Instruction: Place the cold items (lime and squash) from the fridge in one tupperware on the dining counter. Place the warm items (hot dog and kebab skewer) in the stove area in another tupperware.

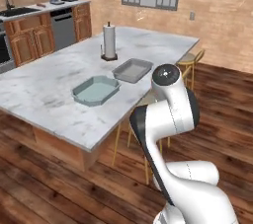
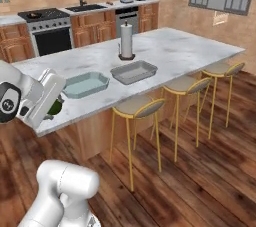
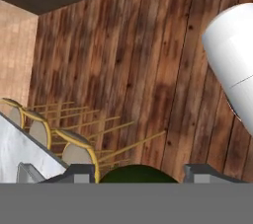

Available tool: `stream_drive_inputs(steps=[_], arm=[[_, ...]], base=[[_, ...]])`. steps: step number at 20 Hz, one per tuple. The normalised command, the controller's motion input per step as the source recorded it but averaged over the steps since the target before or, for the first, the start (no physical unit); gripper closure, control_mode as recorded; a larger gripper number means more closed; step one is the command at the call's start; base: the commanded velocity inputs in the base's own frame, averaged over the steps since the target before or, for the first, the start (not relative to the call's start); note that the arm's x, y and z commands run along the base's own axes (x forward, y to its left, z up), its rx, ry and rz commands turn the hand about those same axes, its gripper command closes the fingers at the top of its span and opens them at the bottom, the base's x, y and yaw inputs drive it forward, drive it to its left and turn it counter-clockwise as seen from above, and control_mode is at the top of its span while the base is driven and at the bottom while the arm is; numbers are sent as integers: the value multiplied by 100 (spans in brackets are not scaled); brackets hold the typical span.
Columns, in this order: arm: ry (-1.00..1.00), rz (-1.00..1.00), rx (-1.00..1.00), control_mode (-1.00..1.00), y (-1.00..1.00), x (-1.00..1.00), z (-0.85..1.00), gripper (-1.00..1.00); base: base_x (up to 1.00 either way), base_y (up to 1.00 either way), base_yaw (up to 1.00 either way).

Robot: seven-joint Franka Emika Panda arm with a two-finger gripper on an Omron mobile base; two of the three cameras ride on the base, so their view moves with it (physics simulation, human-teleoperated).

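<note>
Squash (image 3: 136,174), dark green, sits betw. gripper (image 3: 138,172) fingers, jaws clenched on it, near counter (image 2: 190,51) edge w/ teal tupperware (image 2: 85,84).

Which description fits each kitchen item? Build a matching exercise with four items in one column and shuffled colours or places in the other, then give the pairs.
Items:
1. paper towel roll
2. teal tupperware
3. grey tupperware
4. bar stools

Descriptions:
A. yellow legs, tucked along the counter's edge
B. empty, lying nearest the towel stand
C. upright on a dark stand
D. empty, lying nearest the arm's gripper

Pairs: 1-C, 2-D, 3-B, 4-A
</note>
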Motion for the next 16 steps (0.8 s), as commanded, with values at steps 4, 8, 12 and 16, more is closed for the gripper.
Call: stream_drive_inputs(steps=[4, 8, 12, 16], arm=[[0, 0, 0, 100, 0, 0, 0, 100], [0, 0, 0, 100, 0, 0, 0, 100], [0, 0, 0, 100, 0, 0, 0, 100], [0, 0, 0, 100, 0, 0, 0, 100]], base=[[38, -15, 37], [39, -28, 37], [39, -40, 36], [48, -48, 37]])
